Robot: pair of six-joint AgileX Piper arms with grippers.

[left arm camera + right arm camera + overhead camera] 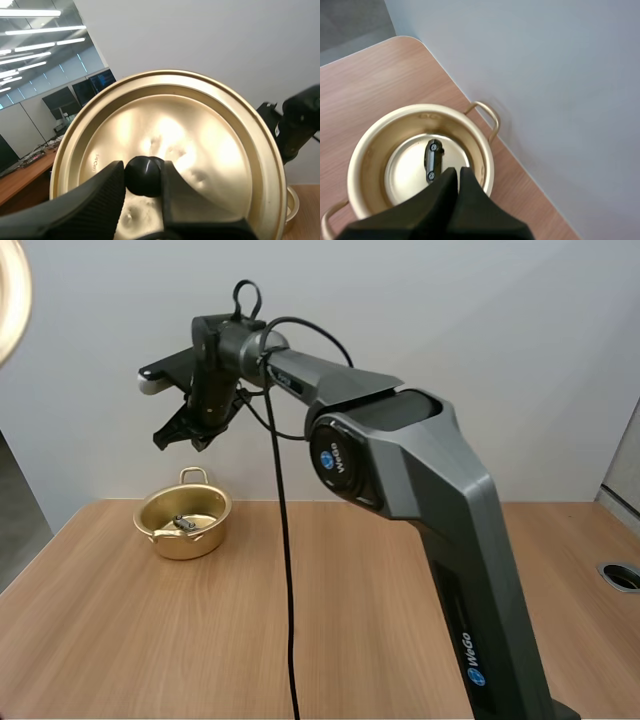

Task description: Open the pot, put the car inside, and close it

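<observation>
Left end effector [142, 176] grips lid [180, 125] (car [432, 161] in pot [372, 145])

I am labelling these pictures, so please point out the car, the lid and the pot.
car [432, 161]: right wrist view, on its dark body.
lid [200, 125]: left wrist view, on its golden top face.
pot [185, 545]: high view, on its front wall.

Soft, even light falls across the tabletop [150, 640], seemingly from overhead. The pot [183, 523] throws only a faint shadow near the tabletop's far left corner. Broad pale glare washes over the lid [200, 150]. The pot's inner floor shines bright, and the car [432, 161] reads as a dark shape.
</observation>
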